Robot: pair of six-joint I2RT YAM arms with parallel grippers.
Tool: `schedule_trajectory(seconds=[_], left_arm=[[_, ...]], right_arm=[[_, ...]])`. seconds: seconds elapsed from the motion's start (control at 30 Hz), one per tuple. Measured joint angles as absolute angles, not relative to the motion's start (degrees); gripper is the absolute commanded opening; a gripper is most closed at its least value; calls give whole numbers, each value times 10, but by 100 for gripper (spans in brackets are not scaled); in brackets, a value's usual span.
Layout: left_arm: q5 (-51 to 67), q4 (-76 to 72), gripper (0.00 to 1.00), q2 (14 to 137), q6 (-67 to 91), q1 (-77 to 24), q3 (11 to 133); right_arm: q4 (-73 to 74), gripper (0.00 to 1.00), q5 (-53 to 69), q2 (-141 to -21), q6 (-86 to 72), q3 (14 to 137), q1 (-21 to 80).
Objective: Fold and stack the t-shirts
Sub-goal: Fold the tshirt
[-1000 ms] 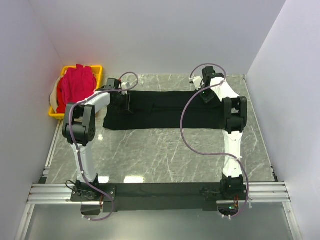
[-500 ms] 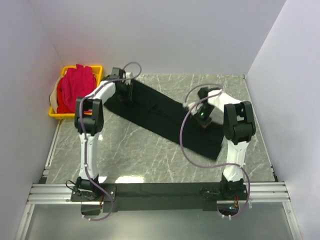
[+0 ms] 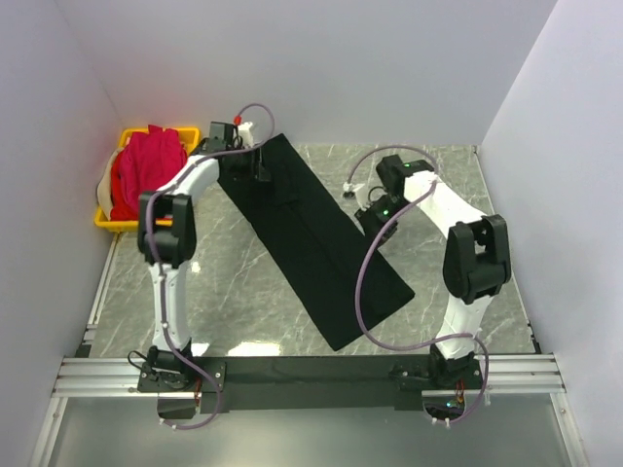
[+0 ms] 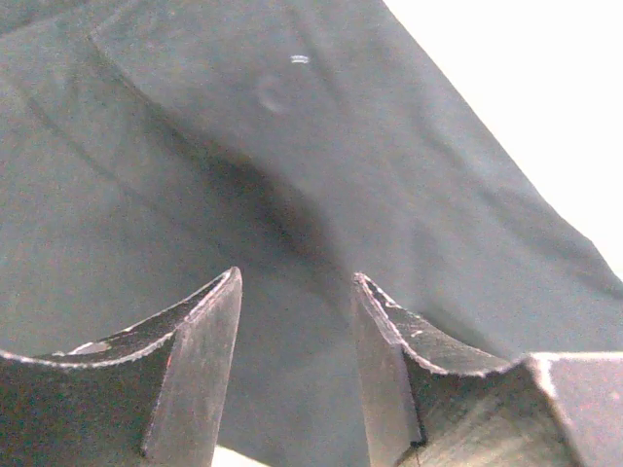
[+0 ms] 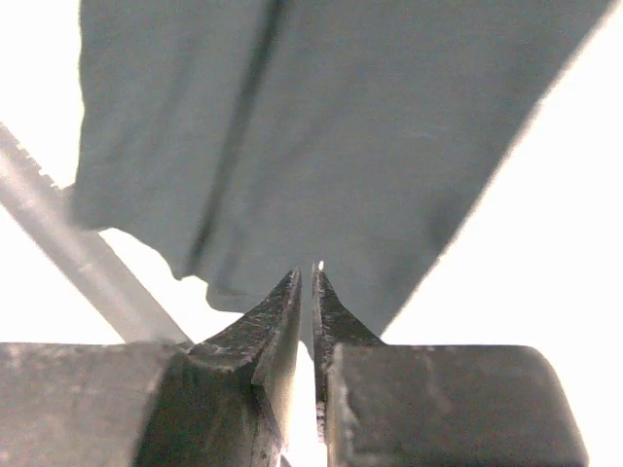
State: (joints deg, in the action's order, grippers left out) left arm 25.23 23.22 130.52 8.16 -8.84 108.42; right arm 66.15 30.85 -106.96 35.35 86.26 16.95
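Stretching diagonally over the grey marble-pattern table (image 3: 243, 282), the large black soft-cloth t-shirt (image 3: 311, 248) is a long narrow strip. It runs from the far-left corner down toward the near middle. Its far end looks lifted off the table at the left gripper (image 3: 261, 167).

In the left wrist view the left gripper (image 4: 295, 277) has its jaws standing apart with black cloth (image 4: 243, 146) filling the gap. I cannot tell whether they clamp it.

The right gripper (image 3: 373, 209) sits at the strip's right edge. In its own view the right gripper (image 5: 305, 270) is pressed together bar a thin slit, apparently empty above the shirt (image 5: 341, 126).

The bright magenta-pink cloth t-shirts (image 3: 146, 170) are heaped in the yellow plastic crate (image 3: 131, 133) at far left.

Risks, as I judge them:
- The right pinch looks thin, so a tug could slip the hem free and let the near end flop.
- If the left jaws are not biting, the raised end drops and the fold opens.
- The thin purple cable (image 3: 358, 282) crosses the cloth and may drag or snag it.
- The strip is slanted, so laying it down like this gives a crooked fold.
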Motion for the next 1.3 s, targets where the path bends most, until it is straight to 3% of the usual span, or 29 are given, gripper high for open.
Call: schedule_trajectory(seconds=[0.23, 0.43, 0.7, 0.87, 1.0, 1.1, 1.3], left_arm=[[239, 190, 45, 1176, 121, -88, 1023], [233, 185, 44, 1194, 154, -87, 961], [226, 199, 44, 1208, 163, -85, 932], [225, 214, 43, 1230, 161, -87, 964], [226, 229, 41, 1278, 154, -102, 1004], [227, 240, 41, 1315, 147, -120, 1028], [244, 257, 42, 1400, 143, -142, 1161]], right_arm=[[595, 5, 238, -1129, 316, 874, 178], [564, 1, 220, -1196, 283, 870, 203], [549, 0, 254, -1155, 257, 785, 253], [568, 0, 328, -1146, 248, 735, 309], [585, 8, 394, -1145, 245, 720, 332], [586, 14, 432, -1130, 238, 723, 316], [568, 15, 455, -1088, 216, 765, 251]])
